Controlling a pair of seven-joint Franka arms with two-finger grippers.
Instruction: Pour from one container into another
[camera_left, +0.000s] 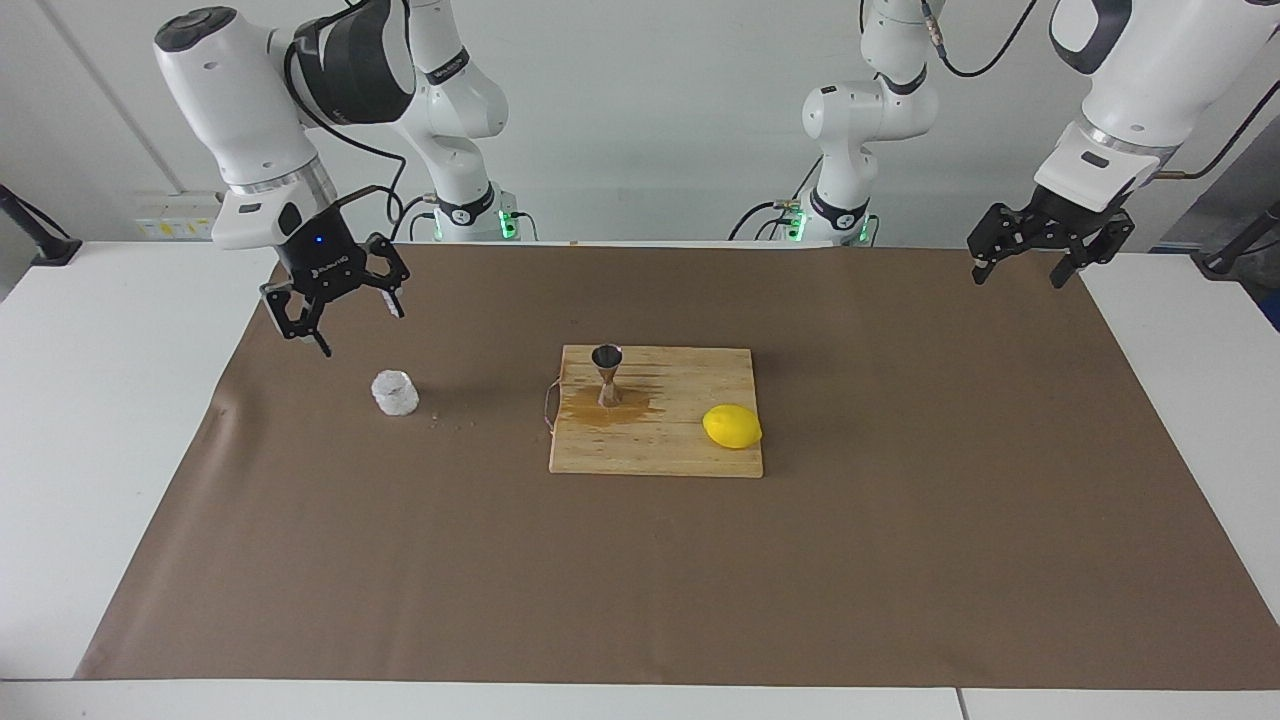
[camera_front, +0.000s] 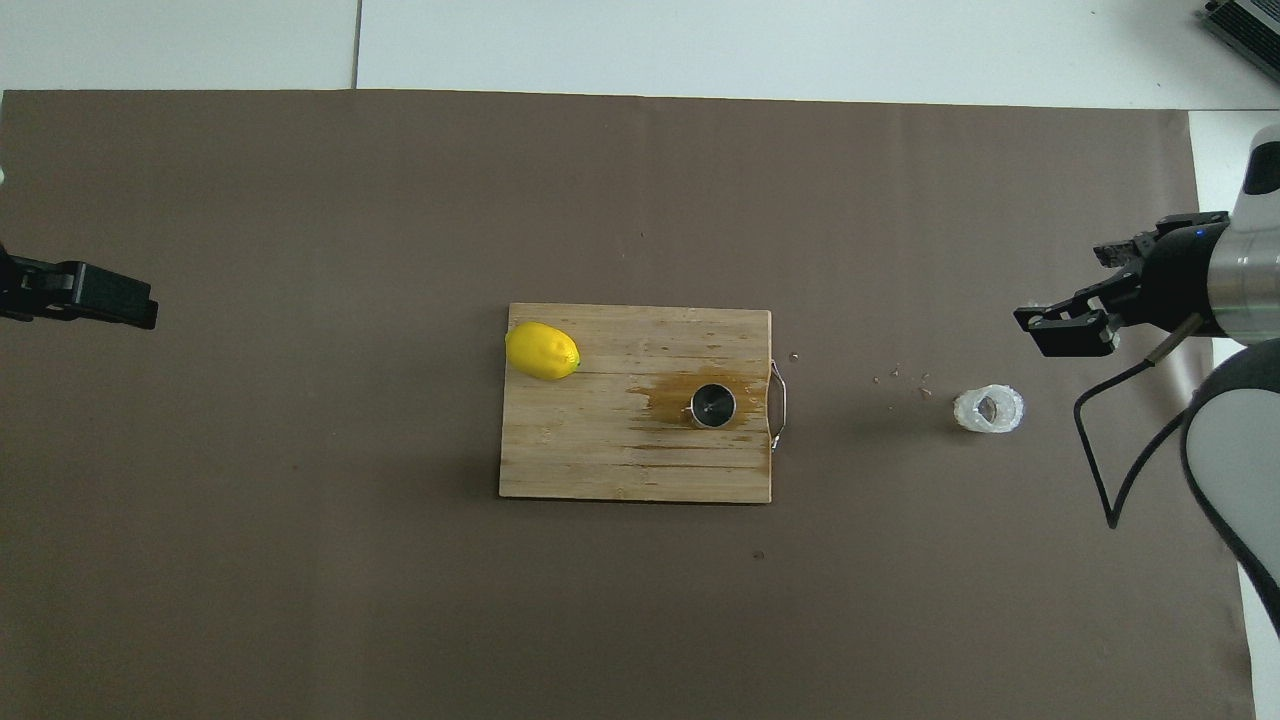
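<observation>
Brown mat (camera_left: 900, 520) on white table (camera_left: 90, 420)

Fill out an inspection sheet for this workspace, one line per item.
Surface: brown mat, wet stain on the board.
Job's things: cup upright on the mat; jigger upright in the stain.
Clutter: lemon on the board; crumbs by the cup.
End effectors: right end effector open, raised near the cup; left end effector open, waiting at the mat's edge.
Cables: cable on the right arm.
Surroundings: black device at the table's corner.
</observation>
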